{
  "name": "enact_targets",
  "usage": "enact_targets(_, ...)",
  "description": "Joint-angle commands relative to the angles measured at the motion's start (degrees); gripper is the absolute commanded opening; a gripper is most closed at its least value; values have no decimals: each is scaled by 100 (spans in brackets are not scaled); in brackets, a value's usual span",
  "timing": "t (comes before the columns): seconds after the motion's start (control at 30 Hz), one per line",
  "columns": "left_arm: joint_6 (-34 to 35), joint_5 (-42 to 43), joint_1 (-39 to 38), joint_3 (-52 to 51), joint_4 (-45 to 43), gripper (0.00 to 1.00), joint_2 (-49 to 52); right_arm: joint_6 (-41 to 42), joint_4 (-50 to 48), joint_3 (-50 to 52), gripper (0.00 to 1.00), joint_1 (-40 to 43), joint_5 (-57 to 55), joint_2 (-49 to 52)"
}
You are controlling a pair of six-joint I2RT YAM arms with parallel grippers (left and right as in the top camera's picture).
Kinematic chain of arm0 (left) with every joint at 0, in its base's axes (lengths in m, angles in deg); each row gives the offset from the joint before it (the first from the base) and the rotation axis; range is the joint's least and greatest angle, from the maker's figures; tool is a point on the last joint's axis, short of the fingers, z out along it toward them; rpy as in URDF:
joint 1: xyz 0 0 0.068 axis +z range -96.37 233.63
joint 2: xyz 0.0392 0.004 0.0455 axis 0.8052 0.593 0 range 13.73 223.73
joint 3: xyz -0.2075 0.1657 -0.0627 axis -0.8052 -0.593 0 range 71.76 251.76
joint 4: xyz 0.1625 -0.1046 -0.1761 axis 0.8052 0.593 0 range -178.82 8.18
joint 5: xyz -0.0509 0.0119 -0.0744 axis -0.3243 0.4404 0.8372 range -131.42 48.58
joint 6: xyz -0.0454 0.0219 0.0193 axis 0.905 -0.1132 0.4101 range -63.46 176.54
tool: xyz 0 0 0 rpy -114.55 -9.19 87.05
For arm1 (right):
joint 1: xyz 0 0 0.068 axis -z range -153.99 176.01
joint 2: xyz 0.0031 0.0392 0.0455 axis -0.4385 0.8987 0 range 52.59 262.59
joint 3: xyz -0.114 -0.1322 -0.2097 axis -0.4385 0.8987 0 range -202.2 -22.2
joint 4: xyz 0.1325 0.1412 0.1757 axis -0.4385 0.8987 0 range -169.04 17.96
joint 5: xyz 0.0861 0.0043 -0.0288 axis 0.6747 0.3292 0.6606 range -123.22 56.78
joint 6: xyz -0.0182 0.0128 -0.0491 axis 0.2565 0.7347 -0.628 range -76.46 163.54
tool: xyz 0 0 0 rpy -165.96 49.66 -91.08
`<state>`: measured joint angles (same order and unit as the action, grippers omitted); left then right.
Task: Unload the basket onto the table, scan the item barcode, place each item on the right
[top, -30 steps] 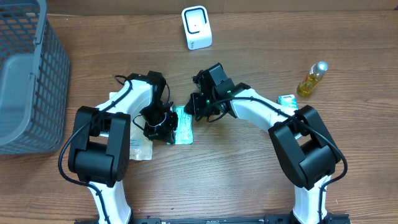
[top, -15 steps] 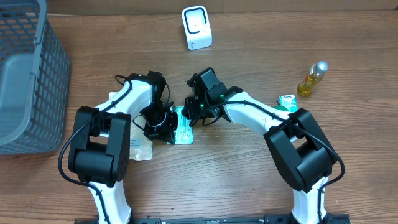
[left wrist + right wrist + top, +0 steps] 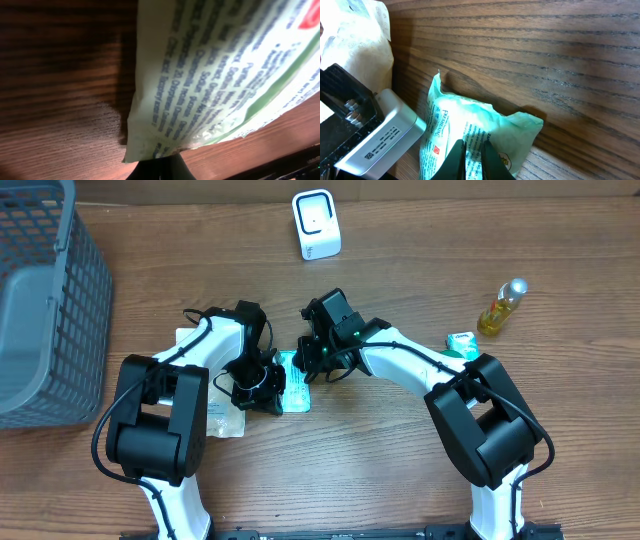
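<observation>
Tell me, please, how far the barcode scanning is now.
Done: both grippers are at the green packet. In hand: the left gripper is shut on its edge, and the right gripper pinches its other side. Left: bringing it to the white scanner, which stands apart, farther back.

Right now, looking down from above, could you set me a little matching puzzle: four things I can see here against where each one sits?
Things:
1. white scanner
2. yellow bottle
3. grey basket
4. green packet

Places in the overhead view:
A. far left
B. in the middle
C. far right
D. top centre, at the back

Pairs: 1-D, 2-C, 3-A, 4-B.
</observation>
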<state>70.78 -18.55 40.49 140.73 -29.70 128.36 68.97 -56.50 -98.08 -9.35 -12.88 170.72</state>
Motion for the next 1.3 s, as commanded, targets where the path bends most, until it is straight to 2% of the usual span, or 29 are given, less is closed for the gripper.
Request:
enact_targets(0.0, 116, -896, 59, -240, -22, 4, 120, -42, 70, -59, 9, -26, -146, 90)
enact_targets(0.23, 446, -994, 240, -155, -116, 4, -909, -39, 7, -61, 9, -26, -144, 90)
enact_targets(0.33, 699, -1344, 236, -66, -236, 4, -1429, -17, -118, -98, 9, -26, -9, 76)
enact_targets(0.53, 1064, -1429, 223, -63, -686, 4, -1906, -22, -59, -308, 18, 59, 92, -170)
enact_targets(0.6, 1093, -1429, 225, -66, -782, 4, -1840, -22, -61, -308, 23, 142, 90, -284)
enact_targets(0.63, 1091, -1434, 223, -68, -824, 7, -1788, -20, -61, -308, 32, 188, 90, -315)
enact_targets(0.7, 1091, -1434, 219, -68, -870, 9, -1652, -20, -59, -308, 60, 295, 90, -332)
enact_targets(0.77, 1091, -1432, 219, -68, -890, 10, -1495, -17, -17, -306, 71, 411, 63, -330)
enact_targets(0.97, 1115, -1379, 221, -68, -1421, 5, -929, 2, 330, -284, 87, 767, 20, -330)
enact_targets(1.13, 1115, -1001, 219, -68, -2052, 7, -599, 0, 743, -284, 88, 1008, 24, -326)
enact_targets(1.27, 1106, -319, 166, -68, -2387, 8, -472, -4, 1191, -284, 88, 1174, -20, -326)
